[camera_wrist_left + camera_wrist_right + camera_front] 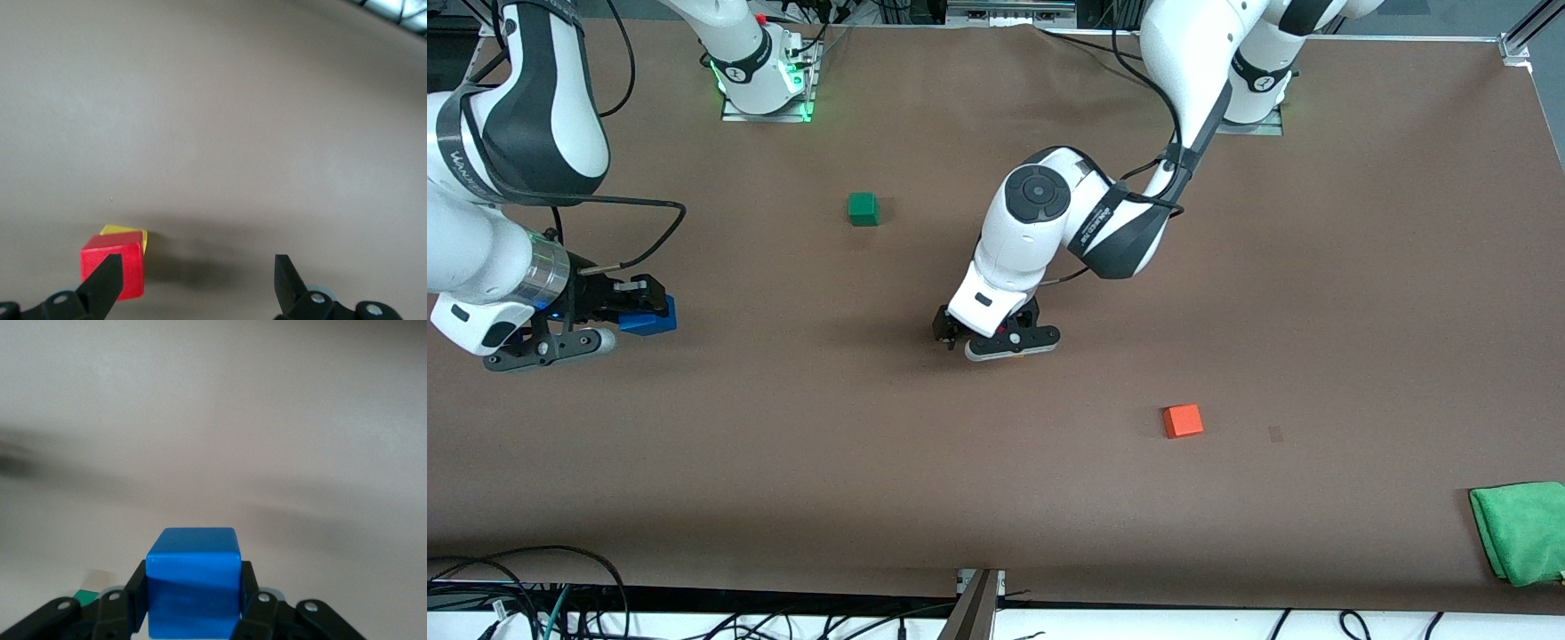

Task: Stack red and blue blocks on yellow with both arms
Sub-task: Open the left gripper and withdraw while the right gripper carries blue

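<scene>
The matte red cube (113, 265) sits on the yellow cube (123, 232) on the brown counter (1227, 293). The left end effector (198, 283) is spread wide above them. The right end effector (192, 597) pinches the smooth blue cube (193, 583) over the counter's right-arm end.

Lighting is even and fairly bright from overhead in the front view, leaving only soft, diffuse shadows on the brown table (996, 498), the darkest just beneath the left arm (1049, 222), with green indicator glow at the right arm's base (760, 84). The left wrist view is washed out and pale, the table's edge bowing at one corner, and the red block (113, 267) on the yellow block (123, 231) throws a blurred shadow beside it. The right wrist view shows a dark smeared streak across the tabletop, while the blue block (193, 580) itself is sharp with mild sheen.
</scene>
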`<action>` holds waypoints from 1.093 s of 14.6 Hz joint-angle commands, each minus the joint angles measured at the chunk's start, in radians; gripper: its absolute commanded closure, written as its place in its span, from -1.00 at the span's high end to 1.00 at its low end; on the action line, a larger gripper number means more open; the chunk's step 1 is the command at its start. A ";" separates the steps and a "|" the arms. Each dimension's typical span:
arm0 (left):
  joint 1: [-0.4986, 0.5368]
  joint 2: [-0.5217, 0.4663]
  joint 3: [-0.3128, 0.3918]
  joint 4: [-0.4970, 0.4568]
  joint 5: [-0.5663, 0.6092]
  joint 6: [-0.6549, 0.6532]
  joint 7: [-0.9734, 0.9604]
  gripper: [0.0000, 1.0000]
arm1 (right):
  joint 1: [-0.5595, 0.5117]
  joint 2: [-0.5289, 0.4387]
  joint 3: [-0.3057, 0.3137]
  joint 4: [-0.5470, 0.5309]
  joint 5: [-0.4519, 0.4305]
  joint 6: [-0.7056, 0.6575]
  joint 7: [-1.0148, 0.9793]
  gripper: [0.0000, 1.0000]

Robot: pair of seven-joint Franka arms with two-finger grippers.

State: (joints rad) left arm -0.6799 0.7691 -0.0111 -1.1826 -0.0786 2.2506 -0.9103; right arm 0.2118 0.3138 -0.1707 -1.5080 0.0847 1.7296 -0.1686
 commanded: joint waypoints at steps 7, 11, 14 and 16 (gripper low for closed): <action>0.123 -0.235 0.042 -0.052 0.142 -0.469 0.642 1.00 | 0.026 0.011 0.007 0.023 0.021 0.007 0.073 -0.46; 0.206 -0.321 0.037 -0.115 0.226 -0.552 0.835 1.00 | 0.116 0.105 0.007 0.113 0.018 0.007 0.208 -0.46; 0.250 -0.378 0.052 -0.176 0.234 -0.575 0.932 1.00 | 0.196 0.232 0.008 0.245 0.018 0.013 0.369 -0.46; 0.308 -0.402 0.056 -0.177 0.226 -0.617 0.933 1.00 | 0.247 0.280 0.010 0.284 0.021 0.054 0.450 -0.46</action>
State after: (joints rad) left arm -0.4131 0.4368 0.0502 -1.2974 0.1278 1.6606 -0.0084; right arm 0.4184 0.5101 -0.1532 -1.3324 0.0883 1.7792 0.2022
